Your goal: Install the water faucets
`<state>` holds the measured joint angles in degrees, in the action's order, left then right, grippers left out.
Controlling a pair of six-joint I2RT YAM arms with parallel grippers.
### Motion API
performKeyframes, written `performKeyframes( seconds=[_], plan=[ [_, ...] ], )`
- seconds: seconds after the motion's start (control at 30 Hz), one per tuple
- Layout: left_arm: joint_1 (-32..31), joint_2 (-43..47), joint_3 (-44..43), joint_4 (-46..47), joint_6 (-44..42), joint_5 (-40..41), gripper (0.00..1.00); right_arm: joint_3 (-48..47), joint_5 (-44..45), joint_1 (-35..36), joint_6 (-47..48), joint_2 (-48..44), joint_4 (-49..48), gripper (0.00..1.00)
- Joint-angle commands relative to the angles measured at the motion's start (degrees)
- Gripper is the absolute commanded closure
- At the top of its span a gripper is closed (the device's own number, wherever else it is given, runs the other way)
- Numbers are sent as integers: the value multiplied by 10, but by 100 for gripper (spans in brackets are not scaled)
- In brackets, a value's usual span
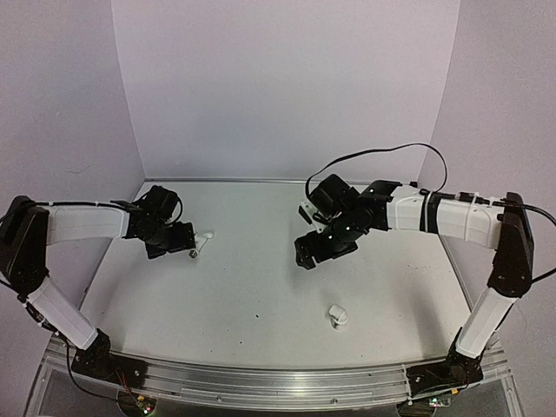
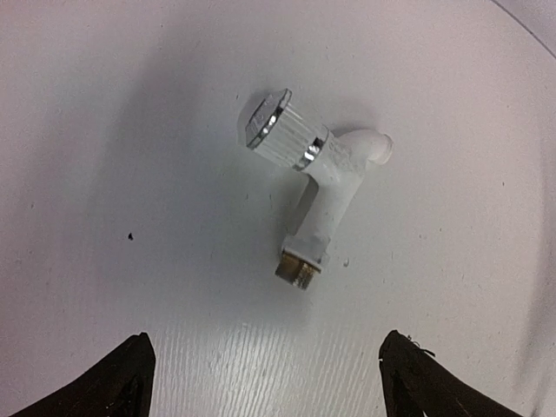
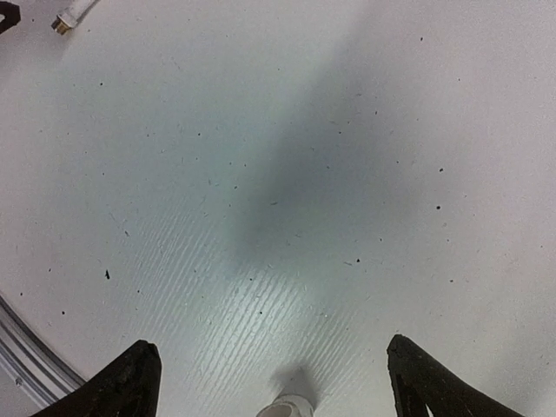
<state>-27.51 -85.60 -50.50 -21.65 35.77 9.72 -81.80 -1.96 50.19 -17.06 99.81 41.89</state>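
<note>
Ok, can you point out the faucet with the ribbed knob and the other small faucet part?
faucet with the ribbed knob (image 2: 330, 187): left wrist view, on its white body.
small faucet part (image 1: 338, 315): top external view, on its white middle.

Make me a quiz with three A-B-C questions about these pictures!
1. Where is the tap part with the ridged knob? A just ahead of the left tool; B in a box; C on the floor.
2. How many white tap parts lie on the table? A one; B two; C four.
3. How is the right tool? A open, empty; B shut; C holding a tap.
Answers: A, the left wrist view shows it there; B, a smaller part lies nearer the front; A, it gapes wide, nothing inside.
</note>
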Motion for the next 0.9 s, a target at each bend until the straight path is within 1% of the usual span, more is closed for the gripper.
performKeyframes(
  seconds=[0.0,0.1,0.13,0.17,0.33,0.4,0.5,0.57,0.63,0.7,0.77,0.87],
  plan=[
    [53,-85,-98,3,-22,-80,10,35,-14,-2,13,-9,-97,9],
    [66,-160,-175,4,-26,-82,10,95,-33,-2,0,-36,-145,8],
    [69,-181,-188,4,-24,-89,11,111,-34,-2,-6,-42,-155,8],
    [72,-205,-216,3,-28,-94,12,123,-34,-1,-10,-46,-161,8],
    [74,-288,-290,-6,-47,-69,14,170,-19,-2,-29,-73,-167,8],
    [74,-304,-302,-12,-50,-58,18,184,-14,-2,-32,-88,-169,8],
    [74,-310,-295,-13,-55,-29,21,193,-10,-1,-34,-106,-169,8],
    [74,-313,-290,-13,-55,-25,23,191,-10,-1,-33,-111,-169,8],
    [74,-317,-285,-13,-52,-37,29,184,-13,-2,-33,-112,-169,8],
    [73,-319,-282,-11,-47,-46,32,178,-15,-2,-31,-110,-169,8],
    [72,-322,-282,-9,-47,-52,41,169,-16,-2,-30,-103,-169,8],
    [72,-315,-280,-6,-50,-63,61,155,-28,-1,-33,-93,-169,9]
  ],
)
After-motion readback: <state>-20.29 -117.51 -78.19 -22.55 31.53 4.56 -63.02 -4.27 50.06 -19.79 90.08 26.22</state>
